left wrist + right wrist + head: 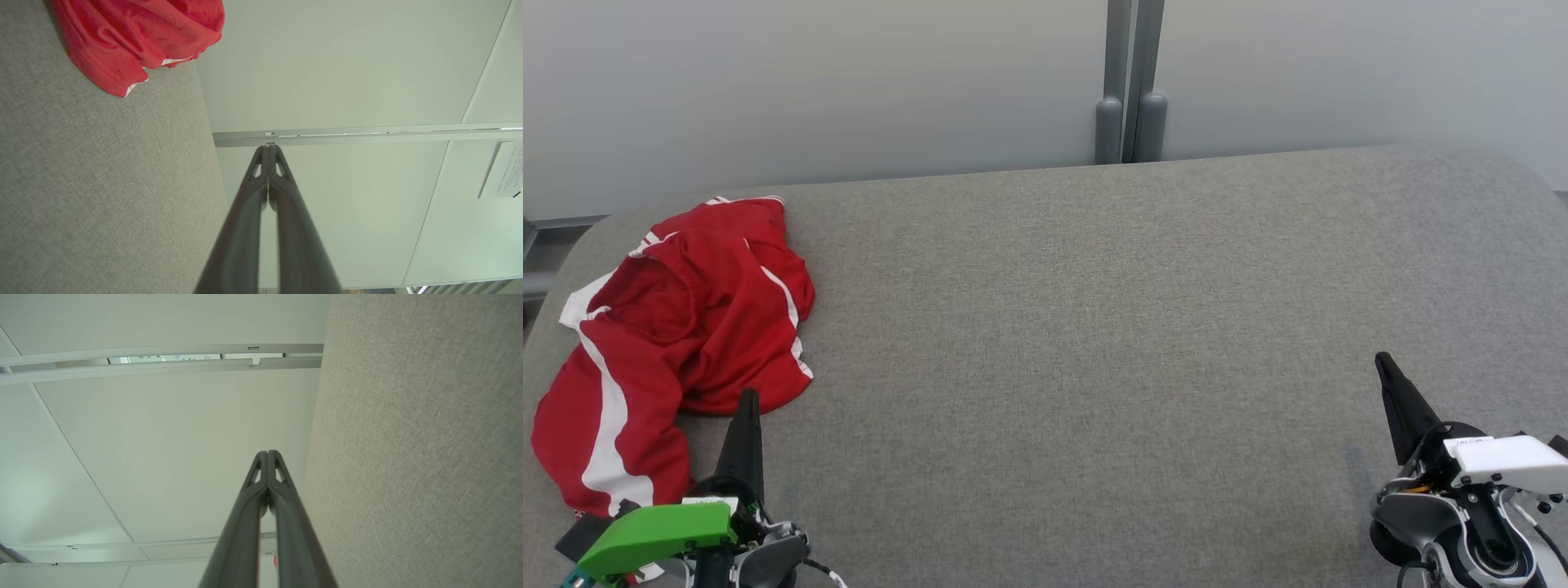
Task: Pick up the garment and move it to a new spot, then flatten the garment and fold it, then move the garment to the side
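A crumpled red garment (678, 327) with white stripes lies at the left end of the grey fabric table (1094, 327); in the left wrist view the garment (135, 36) fills the upper left corner. My left gripper (749, 396) is shut and empty, its tip just below the garment's near hem. In its own view the left gripper (269, 148) shows both fingers pressed together. My right gripper (1382, 359) sits at the lower right, far from the garment, shut with nothing in it. The right gripper (267, 452) also shows closed fingers.
A pale wall with a grey vertical post (1131, 82) stands behind the table's far edge. The table's left corner is rounded, close to the garment. A paper notice (502, 169) hangs on the wall panel.
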### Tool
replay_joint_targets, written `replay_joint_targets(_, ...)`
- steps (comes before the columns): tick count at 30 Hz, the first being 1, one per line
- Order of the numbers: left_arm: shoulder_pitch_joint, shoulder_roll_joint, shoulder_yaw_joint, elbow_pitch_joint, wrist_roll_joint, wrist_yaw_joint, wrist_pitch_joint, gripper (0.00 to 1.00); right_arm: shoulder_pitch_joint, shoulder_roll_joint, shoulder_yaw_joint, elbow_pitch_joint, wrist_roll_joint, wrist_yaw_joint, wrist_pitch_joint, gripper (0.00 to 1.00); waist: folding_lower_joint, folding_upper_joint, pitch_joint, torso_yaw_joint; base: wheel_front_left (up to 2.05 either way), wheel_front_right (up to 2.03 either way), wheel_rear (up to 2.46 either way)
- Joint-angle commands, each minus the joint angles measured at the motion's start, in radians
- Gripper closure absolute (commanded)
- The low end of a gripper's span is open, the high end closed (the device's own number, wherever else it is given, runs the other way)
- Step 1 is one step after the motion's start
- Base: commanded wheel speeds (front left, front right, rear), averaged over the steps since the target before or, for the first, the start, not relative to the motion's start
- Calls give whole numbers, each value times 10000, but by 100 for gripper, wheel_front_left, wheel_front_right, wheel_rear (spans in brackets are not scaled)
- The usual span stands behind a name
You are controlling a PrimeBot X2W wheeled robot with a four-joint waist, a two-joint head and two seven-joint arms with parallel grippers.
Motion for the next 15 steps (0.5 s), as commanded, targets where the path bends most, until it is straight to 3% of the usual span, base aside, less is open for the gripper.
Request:
replay_joint_targets(1, -160, 34, 6, -31, 19, -6, -9, 100, -121, -29, -2, 16, -11, 8, 29, 100, 0, 0, 0, 0, 0, 0, 0)
replay_joint_targets(15, -160, 34, 6, -31, 19, -6, -9, 100, -121, -29, -2, 16, -11, 8, 29, 100, 0, 0, 0, 0, 0, 0, 0)
